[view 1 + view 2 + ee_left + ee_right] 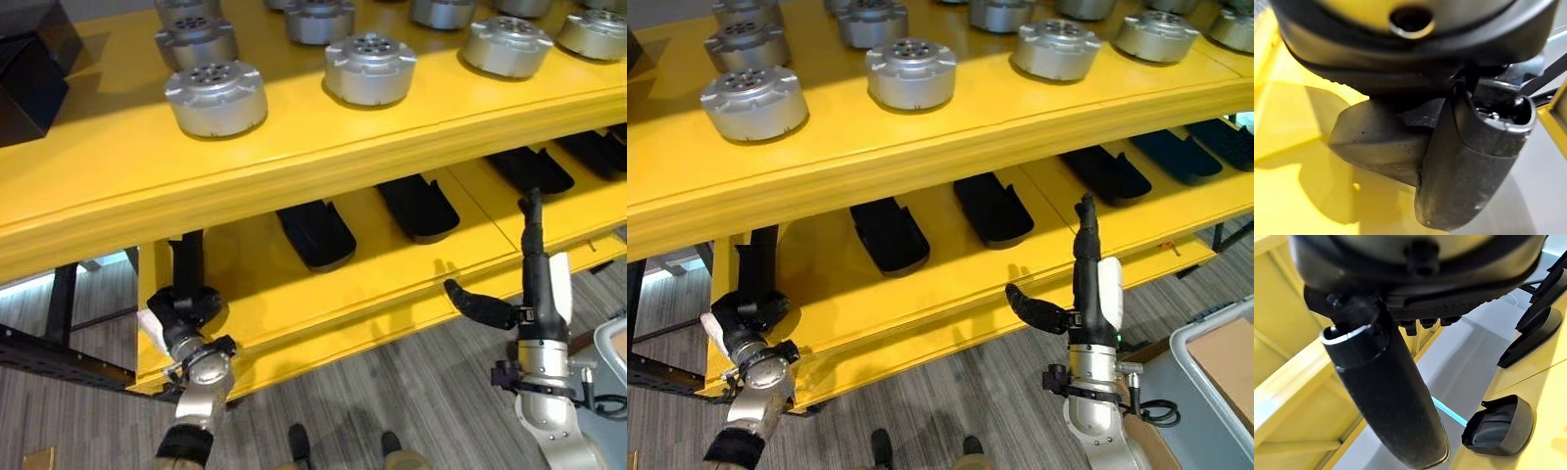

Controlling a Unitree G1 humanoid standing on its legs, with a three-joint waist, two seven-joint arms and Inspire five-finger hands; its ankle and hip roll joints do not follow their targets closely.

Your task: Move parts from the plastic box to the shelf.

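The yellow shelf has two levels. Round silver parts sit in rows on the top level. Long black parts lie in a row on the lower level.

The left hand reaches in under the top level at the end of the shelf. In its wrist view the left hand grips a dark wedge-shaped piece. The fingers go out of sight past this piece, but the hand still holds it.

The right hand stands in front of the lower level. Its fingers point forward toward the shelf and its thumb sticks out to the side. It is open and holds nothing.

The closest black part to the right hand lies just past its fingertips and a little to the thumb side. Its long side runs from the front of the shelf to the back, the same way the fingers point. One more black part shows near the right thumb in the right wrist view.

A grey plastic box sits low down by the right arm, on the side away from the thumb. What it holds cannot be seen well. The right hand is much closer to the box than the left hand. So the right hand looks like the better one to turn back to the box for the next part.
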